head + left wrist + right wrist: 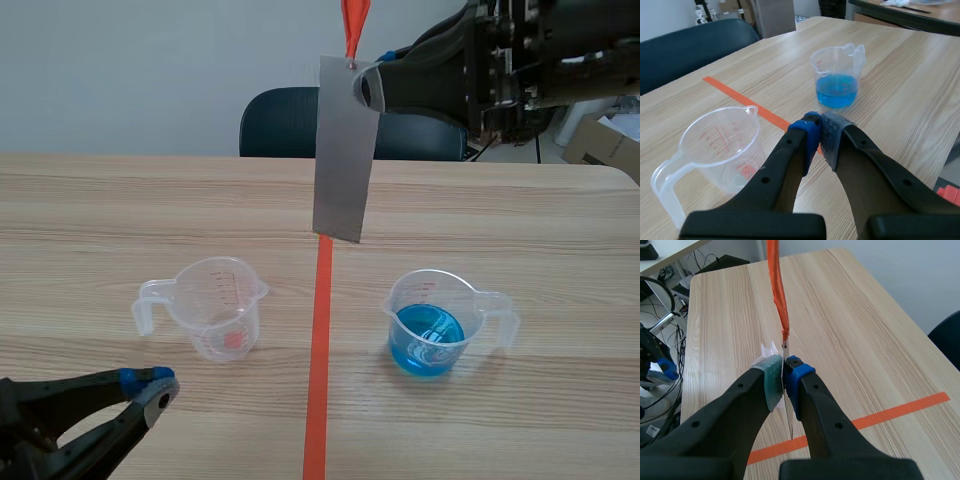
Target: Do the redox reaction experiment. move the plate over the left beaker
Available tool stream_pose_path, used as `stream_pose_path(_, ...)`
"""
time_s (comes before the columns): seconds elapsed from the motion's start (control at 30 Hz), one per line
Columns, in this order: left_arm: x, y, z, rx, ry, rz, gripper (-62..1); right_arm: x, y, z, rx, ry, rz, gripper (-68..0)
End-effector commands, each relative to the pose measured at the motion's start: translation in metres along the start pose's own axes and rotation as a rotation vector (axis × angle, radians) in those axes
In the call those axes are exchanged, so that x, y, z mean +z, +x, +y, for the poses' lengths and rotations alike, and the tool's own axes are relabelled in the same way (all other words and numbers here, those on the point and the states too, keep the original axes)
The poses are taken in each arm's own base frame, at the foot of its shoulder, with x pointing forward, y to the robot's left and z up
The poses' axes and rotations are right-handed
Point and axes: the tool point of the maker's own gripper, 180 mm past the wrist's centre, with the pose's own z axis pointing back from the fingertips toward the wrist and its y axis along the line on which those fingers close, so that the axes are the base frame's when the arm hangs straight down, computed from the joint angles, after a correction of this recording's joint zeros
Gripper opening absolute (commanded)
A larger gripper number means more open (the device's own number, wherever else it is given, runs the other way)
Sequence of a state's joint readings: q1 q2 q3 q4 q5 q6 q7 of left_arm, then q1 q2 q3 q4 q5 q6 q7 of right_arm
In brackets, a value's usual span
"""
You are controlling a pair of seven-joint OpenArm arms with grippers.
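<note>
Grey metal plate (345, 150) is held up high over the orange tape line (320, 400), clamped in the right gripper (365, 85). Closest in, the left gripper (150, 385) is kept pinched together on nothing. Just past it, the clear plastic left beaker (215, 310) is marked by a reddish spot at its bottom, and the clear plastic right beaker (430, 325) is partly filled with blue liquid.

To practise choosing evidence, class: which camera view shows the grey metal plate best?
The scene view: the plate hangs face-on, nearly whole, clamped at its top by the right gripper. The right wrist view shows only its thin edge between the fingers; the left wrist view does not show it.
</note>
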State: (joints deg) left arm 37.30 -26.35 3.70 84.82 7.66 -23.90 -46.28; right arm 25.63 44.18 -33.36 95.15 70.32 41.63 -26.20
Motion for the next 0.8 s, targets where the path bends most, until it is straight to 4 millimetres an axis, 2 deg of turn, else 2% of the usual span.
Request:
stream_pose_path(0.0, 0.004, 0.002, -0.002, 0.026, 0.043, -0.037, -58.2, 0.0, 0.019, -0.003, 0.033, -0.003, -0.042, -67.1)
stream_pose_path(0.33, 0.036, -0.036, -0.022, 0.028, 0.194, -0.066, -58.2, -0.036, 0.022, 0.012, 0.059, 0.051, -0.023, -67.1)
stream_pose_path(0.53, 0.056, -0.039, -0.033, 0.003, 0.258, -0.137, -58.2, -0.054, 0.028, 0.019, 0.088, 0.07, -0.027, -67.1)
stream_pose_path(0.77, 0.06, -0.049, -0.035, -0.048, 0.268, -0.167, -58.2, -0.074, 0.034, 0.032, 0.1, 0.1, -0.03, -67.1)
